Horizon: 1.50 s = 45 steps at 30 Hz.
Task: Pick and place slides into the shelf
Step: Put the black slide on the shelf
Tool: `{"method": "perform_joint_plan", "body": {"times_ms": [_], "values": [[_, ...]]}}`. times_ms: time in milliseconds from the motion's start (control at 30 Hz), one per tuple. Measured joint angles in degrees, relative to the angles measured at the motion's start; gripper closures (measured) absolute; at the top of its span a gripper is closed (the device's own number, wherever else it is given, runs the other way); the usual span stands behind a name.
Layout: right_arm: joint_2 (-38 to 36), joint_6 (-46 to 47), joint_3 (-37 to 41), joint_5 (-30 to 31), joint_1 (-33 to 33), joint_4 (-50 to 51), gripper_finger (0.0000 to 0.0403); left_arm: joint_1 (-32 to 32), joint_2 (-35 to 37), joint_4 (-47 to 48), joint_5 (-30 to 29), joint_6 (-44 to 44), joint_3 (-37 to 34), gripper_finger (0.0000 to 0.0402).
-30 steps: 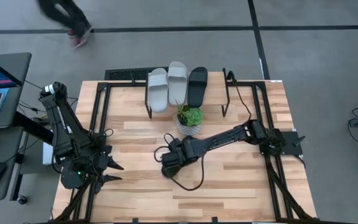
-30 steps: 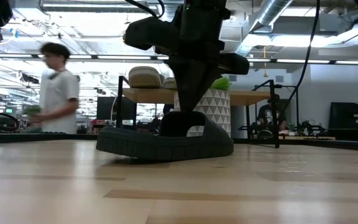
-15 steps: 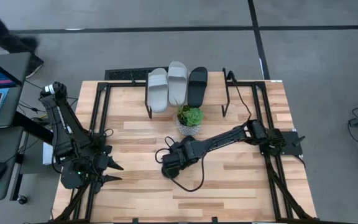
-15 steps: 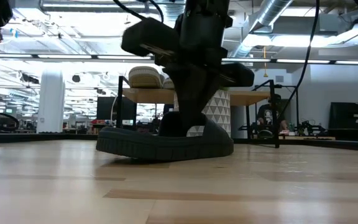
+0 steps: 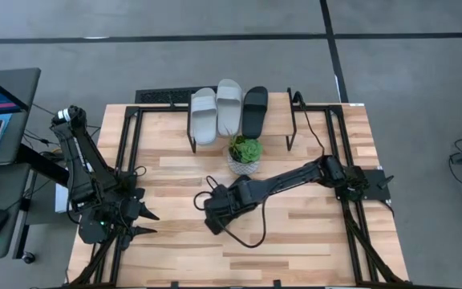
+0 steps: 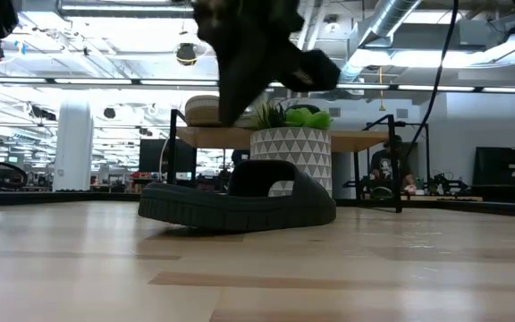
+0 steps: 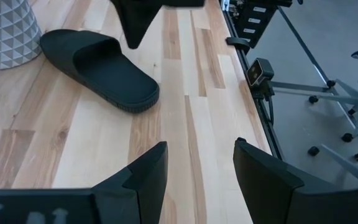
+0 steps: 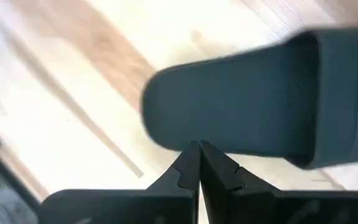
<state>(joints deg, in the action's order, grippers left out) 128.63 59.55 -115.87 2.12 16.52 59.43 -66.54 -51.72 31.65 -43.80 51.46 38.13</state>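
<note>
One black slide (image 6: 240,204) lies sole-down on the table in front of the plant pot; it also shows in the left wrist view as the black slide (image 7: 98,68). My right gripper (image 6: 229,107) hangs above it, shut and clear of it; in its own view the right gripper (image 8: 199,146) points down at the slide's rounded end (image 8: 185,106). Two light grey slides (image 5: 204,116) (image 5: 229,107) and a second black slide (image 5: 254,111) lie side by side on the shelf (image 5: 291,132) at the far edge. My left gripper (image 7: 197,146) waits open near the left edge.
A white patterned pot with a green plant (image 5: 245,156) stands between the shelf and the right gripper (image 5: 212,221). A black cable loops on the table (image 5: 245,239) near the right arm. Bare tabletop (image 5: 311,241) lies toward the near and right sides.
My right gripper has risen from the black slide's strap, where it stood low a second ago, and shifted slightly toward the table's left edge. The slide has stayed flat in the same place. A person behind the table has walked out of view.
</note>
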Motion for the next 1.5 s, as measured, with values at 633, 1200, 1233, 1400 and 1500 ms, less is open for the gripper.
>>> {"method": "perform_joint_plan", "body": {"times_ms": [633, 1200, 1233, 1400, 1500], "values": [[0.01, -11.45, -1.16, -7.21, -2.07, -3.05, 0.0402, 0.0, 0.0, 0.18, -0.43, 2.44, 0.0, 0.023], [0.01, -15.66, -1.16, -18.29, -4.78, 8.27, 0.033, -0.02, 0.01, 1.18, -0.1, 3.74, 0.0, 0.023], [0.01, -15.15, -1.16, -18.59, -4.76, 8.87, 0.0316, 0.0, 0.0, 1.44, -0.09, 3.89, 0.0, 0.023], [0.01, -11.64, -1.16, -19.46, -4.8, 11.25, 0.024, -0.02, 0.02, 3.83, -0.04, 5.49, 0.0, 0.023], [0.03, -9.54, -1.16, -18.05, -4.59, 9.5, 0.02, -0.02, 0.02, 5.08, -0.03, 6.69, 0.0, 0.023]]}}
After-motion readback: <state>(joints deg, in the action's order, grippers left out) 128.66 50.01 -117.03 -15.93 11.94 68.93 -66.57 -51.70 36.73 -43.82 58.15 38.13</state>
